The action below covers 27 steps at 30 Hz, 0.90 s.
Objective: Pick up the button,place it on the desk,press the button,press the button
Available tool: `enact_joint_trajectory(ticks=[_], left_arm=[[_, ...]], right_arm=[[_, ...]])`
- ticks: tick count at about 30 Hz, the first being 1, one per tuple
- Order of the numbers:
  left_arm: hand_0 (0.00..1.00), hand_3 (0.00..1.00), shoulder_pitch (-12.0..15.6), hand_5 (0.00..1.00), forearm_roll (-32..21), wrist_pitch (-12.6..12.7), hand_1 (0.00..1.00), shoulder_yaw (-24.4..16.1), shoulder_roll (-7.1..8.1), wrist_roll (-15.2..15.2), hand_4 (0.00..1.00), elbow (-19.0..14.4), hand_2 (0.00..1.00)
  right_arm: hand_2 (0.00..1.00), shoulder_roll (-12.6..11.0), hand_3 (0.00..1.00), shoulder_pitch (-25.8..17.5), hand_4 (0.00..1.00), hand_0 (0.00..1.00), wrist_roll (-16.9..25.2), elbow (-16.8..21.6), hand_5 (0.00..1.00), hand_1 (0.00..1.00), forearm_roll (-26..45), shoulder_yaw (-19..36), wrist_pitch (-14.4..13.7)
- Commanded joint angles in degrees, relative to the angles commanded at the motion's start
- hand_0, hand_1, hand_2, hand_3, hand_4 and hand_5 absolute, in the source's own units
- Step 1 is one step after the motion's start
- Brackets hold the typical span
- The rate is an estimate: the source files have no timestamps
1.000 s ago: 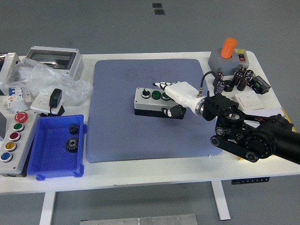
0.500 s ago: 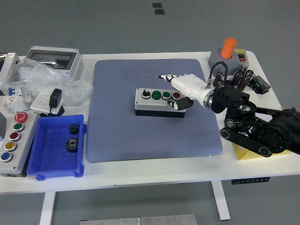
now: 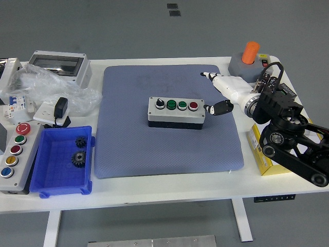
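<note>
- The button box (image 3: 176, 112), grey with a black base, sits at the centre of the frame on the blue-grey mat (image 3: 154, 149), carrying a black knob, two green buttons and one red
- The right hand (image 3: 225, 91) hovers just right of the box, apart from it, fingers straight and together pointing toward the upper left, thumb hanging low near the box's right end, holding nothing
- A blue bin (image 3: 54, 172) with two gears (image 3: 78, 151) lies at lower left
- An orange-topped grey switch (image 3: 248, 60) stands at upper right
</note>
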Motion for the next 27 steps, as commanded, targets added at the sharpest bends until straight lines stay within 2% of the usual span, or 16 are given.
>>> enact_joint_trajectory(ticks=[2, 5, 6, 11, 12, 17, 18, 23, 24, 27], left_arm=[[0.624, 0.608, -0.11, 0.334, 0.26, 0.09, 0.664, -0.25, 0.13, -0.02, 0.653, 0.00, 0.570], [0.624, 0.608, -0.23, 0.334, 0.48, 0.16, 0.664, -0.41, 0.16, 0.01, 0.653, 0.00, 0.570], [0.624, 0.609, -0.25, 0.336, 0.52, 0.18, 0.665, -0.43, 0.16, 0.03, 0.654, 0.00, 0.570], [0.624, 0.609, -0.14, 0.336, 1.04, 0.28, 0.665, -0.79, 0.19, 0.52, 0.654, 0.00, 0.570], [0.624, 0.609, -0.13, 0.339, 1.14, 0.30, 0.666, -0.87, 0.21, 0.61, 0.657, 0.00, 0.570], [0.624, 0.609, -0.21, 0.339, 1.57, 0.38, 0.666, -1.19, 0.31, 0.75, 0.657, 0.00, 0.570], [0.624, 0.609, -0.25, 0.340, 1.64, 0.36, 0.667, -1.23, 0.31, 0.74, 0.660, 0.00, 0.571], [0.624, 0.609, -0.27, 0.340, 1.70, 0.31, 0.667, -1.25, 0.17, 0.68, 0.660, 0.00, 0.571], [0.624, 0.610, -0.25, 0.341, 1.69, 0.31, 0.666, -1.24, 0.15, 0.69, 0.663, 0.00, 0.571], [0.624, 0.610, -0.24, 0.341, 1.69, 0.33, 0.666, -1.24, 0.14, 0.70, 0.663, 0.00, 0.571]], right_arm=[[0.845, 1.02, 0.998, 0.45, 0.578, 0.609, -4.04, 0.30, 0.196, 0.659, 0.09, 0.17, 3.51], [0.845, 1.77, 0.998, 1.15, 0.578, 0.609, -4.33, 0.20, 0.196, 0.659, 0.37, -0.59, 7.80], [0.689, 1.86, 0.998, 1.36, 0.343, 0.464, -4.33, 0.21, 0.223, 0.597, 0.51, -0.87, 9.04], [0.689, 2.06, 0.998, 2.73, 0.343, 0.464, -4.33, 0.80, 0.223, 0.597, 2.18, -2.57, 15.04], [0.625, 2.20, 0.998, 2.95, 0.242, 0.418, -4.33, 0.93, 0.192, 0.569, 2.23, -2.75, 15.67], [0.625, 3.04, 0.998, 3.78, 0.242, 0.418, -4.33, 1.04, 0.192, 0.569, 2.24, -3.24, 16.87], [0.404, 3.16, 0.998, 3.90, 0.174, 0.398, -4.33, 0.88, 0.140, 0.532, 2.22, -3.31, 16.94], [0.404, 3.30, 0.998, 4.11, 0.174, 0.398, -4.33, -0.16, 0.140, 0.532, 2.44, -3.51, 17.16], [0.338, 3.29, 0.998, 4.11, 0.136, 0.381, -4.33, -0.34, 0.104, 0.522, 2.55, -3.61, 17.20], [0.338, 3.21, 0.998, 4.13, 0.136, 0.381, -4.33, -0.75, 0.104, 0.522, 2.97, -4.08, 17.35]])
